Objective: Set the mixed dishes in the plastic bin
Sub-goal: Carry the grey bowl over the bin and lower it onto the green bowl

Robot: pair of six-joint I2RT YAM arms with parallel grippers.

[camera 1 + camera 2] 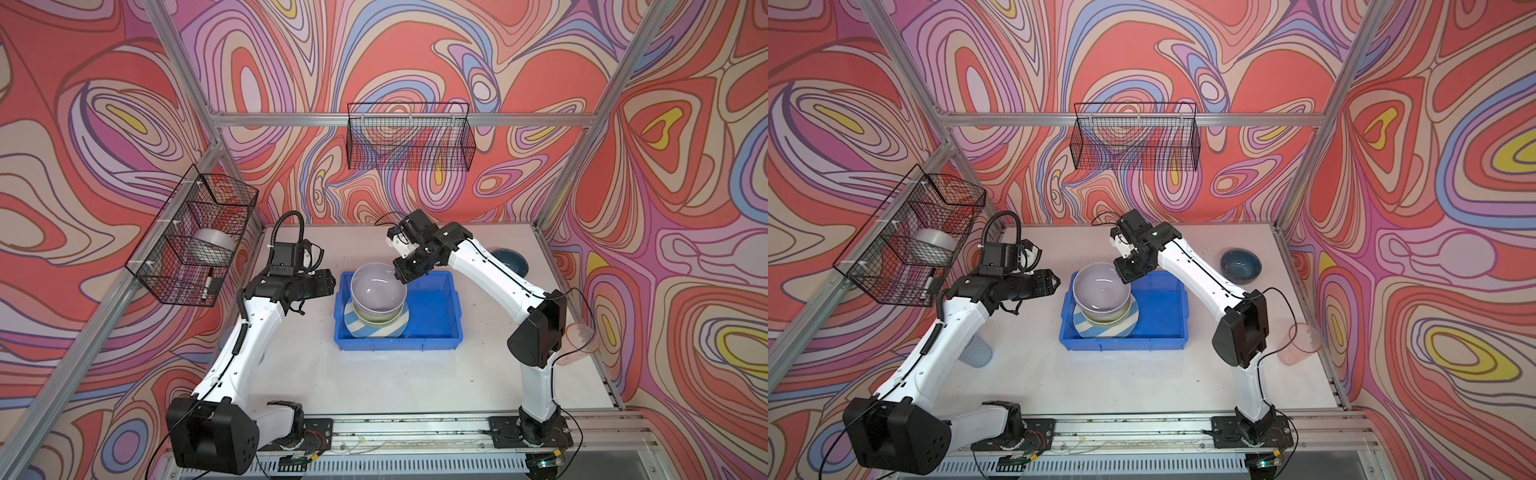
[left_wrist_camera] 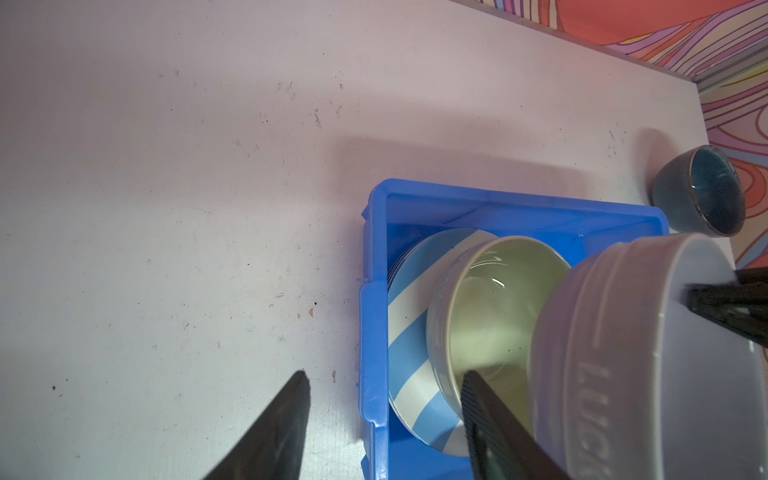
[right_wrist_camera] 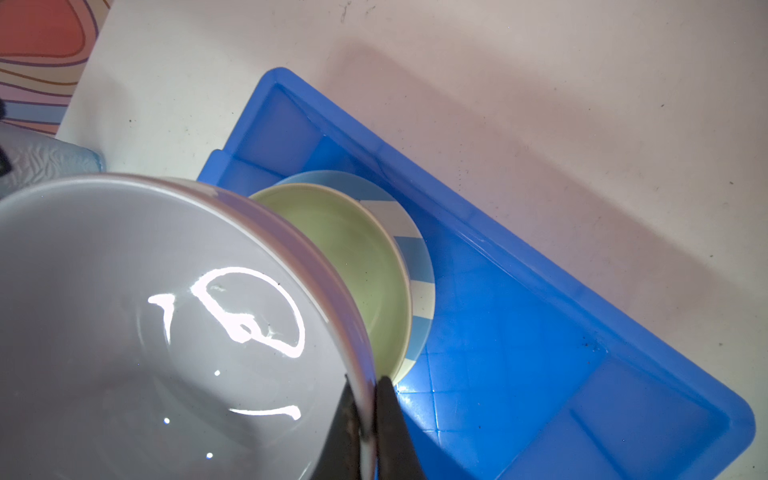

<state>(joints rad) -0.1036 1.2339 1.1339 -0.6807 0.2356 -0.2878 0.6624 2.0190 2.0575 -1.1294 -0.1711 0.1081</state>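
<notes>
The blue plastic bin holds a blue-white striped plate with a pale green bowl on it. My right gripper is shut on the rim of a lilac bowl, held tilted just above the green bowl. My left gripper is open and empty beside the bin's left end. On the table stand a teal bowl at the back right, a pink tumbler at the right edge, and a blue tumbler under the left arm.
A black wire basket hangs on the back rail. Another wire basket on the left rail holds a white roll. Aluminium frame posts stand at the table's corners. The right half of the bin floor is bare.
</notes>
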